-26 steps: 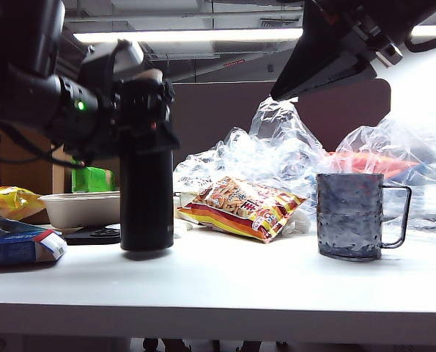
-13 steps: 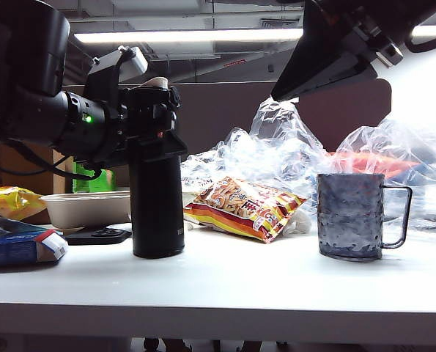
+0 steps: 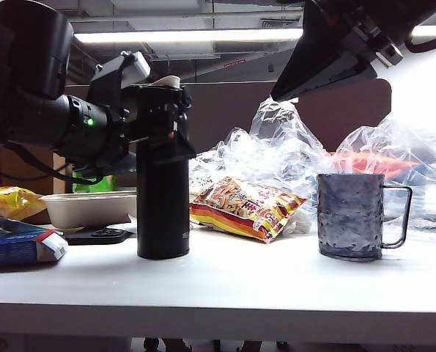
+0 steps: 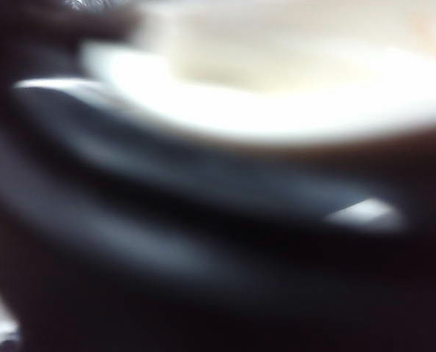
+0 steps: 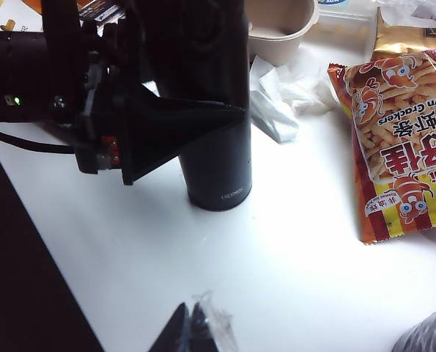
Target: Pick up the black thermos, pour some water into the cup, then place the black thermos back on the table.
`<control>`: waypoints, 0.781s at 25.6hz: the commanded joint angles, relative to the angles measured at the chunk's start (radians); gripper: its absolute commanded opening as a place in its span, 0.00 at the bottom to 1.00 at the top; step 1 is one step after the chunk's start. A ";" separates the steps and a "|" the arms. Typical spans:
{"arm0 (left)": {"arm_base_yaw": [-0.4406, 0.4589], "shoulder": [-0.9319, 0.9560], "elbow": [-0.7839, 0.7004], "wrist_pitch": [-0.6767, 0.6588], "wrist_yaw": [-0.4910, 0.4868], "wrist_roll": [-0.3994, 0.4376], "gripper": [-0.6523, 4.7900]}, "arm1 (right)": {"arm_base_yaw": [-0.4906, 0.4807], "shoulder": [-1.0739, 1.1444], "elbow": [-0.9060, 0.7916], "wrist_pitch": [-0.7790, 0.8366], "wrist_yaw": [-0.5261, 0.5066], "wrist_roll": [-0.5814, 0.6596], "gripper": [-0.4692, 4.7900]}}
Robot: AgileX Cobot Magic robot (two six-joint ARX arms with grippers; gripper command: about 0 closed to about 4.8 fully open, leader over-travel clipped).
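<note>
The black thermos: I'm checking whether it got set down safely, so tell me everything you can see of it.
The black thermos is a tall, slim, matte-black cylinder with a pale spout at its top and small white lettering near its base. It stands upright on the white table, left of the cup. The left gripper surrounds its upper part; whether its jaws touch it cannot be told.

The black thermos [image 3: 163,198] stands on the table [image 3: 225,286], left of the cup [image 3: 351,215].

Snack bag [image 5: 401,139] with Chinese characters "虾条" and "好佳"
</note>
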 commanded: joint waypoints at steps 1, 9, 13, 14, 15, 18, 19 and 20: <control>0.001 -0.002 0.002 0.003 0.007 0.004 0.98 | 0.001 -0.001 0.005 0.011 -0.001 0.002 0.09; 0.001 -0.004 0.001 -0.014 0.125 -0.031 1.00 | 0.001 -0.004 0.005 -0.006 0.003 0.001 0.09; 0.001 -0.019 -0.001 -0.082 0.135 -0.046 1.00 | 0.001 -0.014 0.005 -0.065 0.014 0.001 0.09; 0.001 -0.035 -0.005 -0.123 0.132 -0.032 1.00 | 0.001 -0.025 0.005 -0.068 0.014 0.008 0.09; 0.001 -0.048 -0.011 -0.142 0.132 -0.023 1.00 | 0.001 -0.031 0.005 -0.062 0.014 0.009 0.09; 0.001 -0.119 -0.036 -0.163 0.130 -0.021 1.00 | 0.000 -0.078 0.005 -0.056 0.029 0.008 0.09; 0.001 -0.149 -0.038 -0.214 0.131 -0.021 1.00 | 0.000 -0.085 0.005 -0.081 0.028 0.008 0.09; 0.001 -0.168 -0.040 -0.268 0.131 -0.018 1.00 | 0.002 -0.088 0.005 -0.096 0.028 0.009 0.09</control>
